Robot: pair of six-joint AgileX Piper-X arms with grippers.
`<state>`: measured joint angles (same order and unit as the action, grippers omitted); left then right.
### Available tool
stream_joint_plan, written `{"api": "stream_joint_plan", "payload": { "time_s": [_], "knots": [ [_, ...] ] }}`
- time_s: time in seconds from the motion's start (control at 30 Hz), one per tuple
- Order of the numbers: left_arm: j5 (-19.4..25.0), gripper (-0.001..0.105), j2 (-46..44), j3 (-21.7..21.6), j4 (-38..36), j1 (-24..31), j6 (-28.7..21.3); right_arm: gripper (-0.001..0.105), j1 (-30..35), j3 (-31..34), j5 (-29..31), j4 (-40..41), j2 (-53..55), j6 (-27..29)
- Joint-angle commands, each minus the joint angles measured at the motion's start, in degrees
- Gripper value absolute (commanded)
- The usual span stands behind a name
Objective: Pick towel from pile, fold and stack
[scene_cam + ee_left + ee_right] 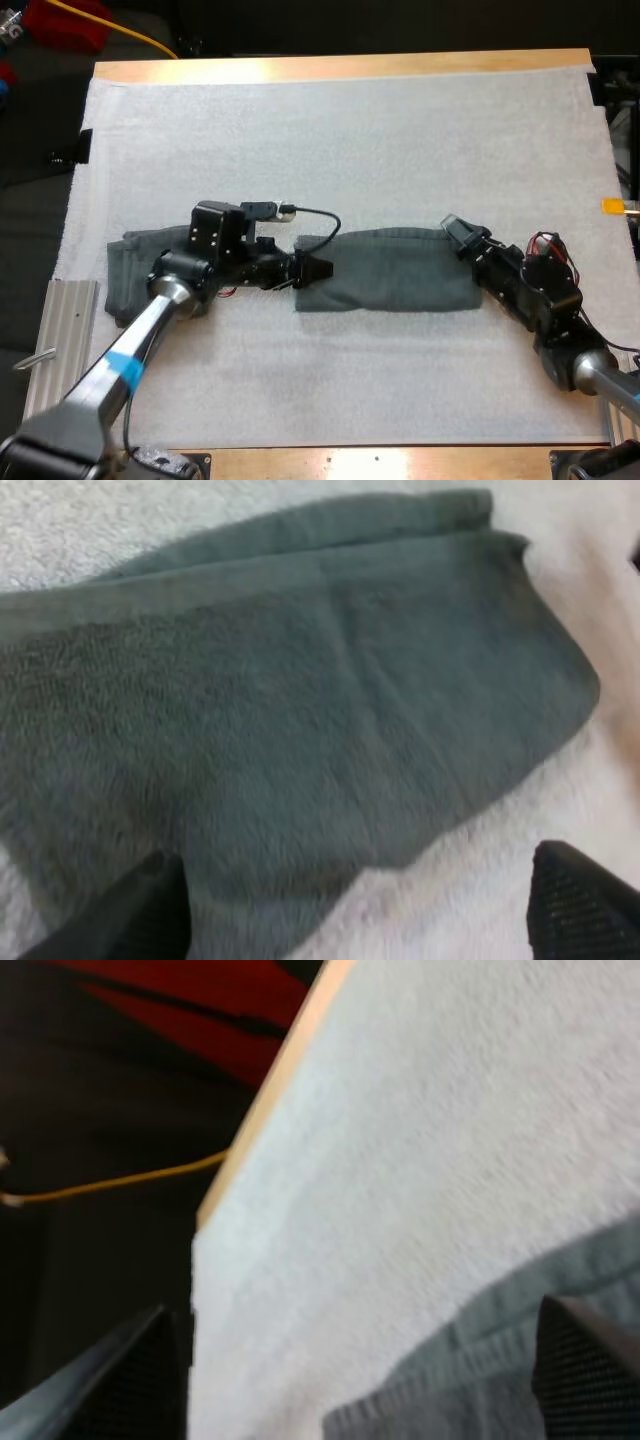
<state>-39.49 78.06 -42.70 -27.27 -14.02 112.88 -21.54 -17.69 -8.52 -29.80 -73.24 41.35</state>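
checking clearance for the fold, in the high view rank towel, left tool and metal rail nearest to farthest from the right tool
1. towel, its right end at the right tool
2. left tool, over the towel's middle
3. metal rail, far left side

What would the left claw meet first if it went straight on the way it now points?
Most likely the towel: the left claw points across its folded half, open, with cloth right ahead. Its height above the cloth is unclear.
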Motion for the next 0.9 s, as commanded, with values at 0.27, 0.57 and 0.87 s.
{"api": "stream_joint_plan", "payload": {
  "time_s": [0.27,0.57,0.87],
  "knots": [
    [4.53,0.068,-8.85,-0.51,-9.6,0.04,-6.96,0.071,0.23,-0.33,-1.14,11.98,8.72,6.63],
    [4.52,0.067,-17.32,-0.51,-13.52,-0.76,-6.95,0.071,0.23,-2.72,-1.51,30.5,17.87,13.8],
    [5.1,0.067,-26.2,-0.51,-18.5,-2.27,-6.95,0.071,0.23,-12.72,-1.55,55.78,22.67,26.26]
  ]
}}
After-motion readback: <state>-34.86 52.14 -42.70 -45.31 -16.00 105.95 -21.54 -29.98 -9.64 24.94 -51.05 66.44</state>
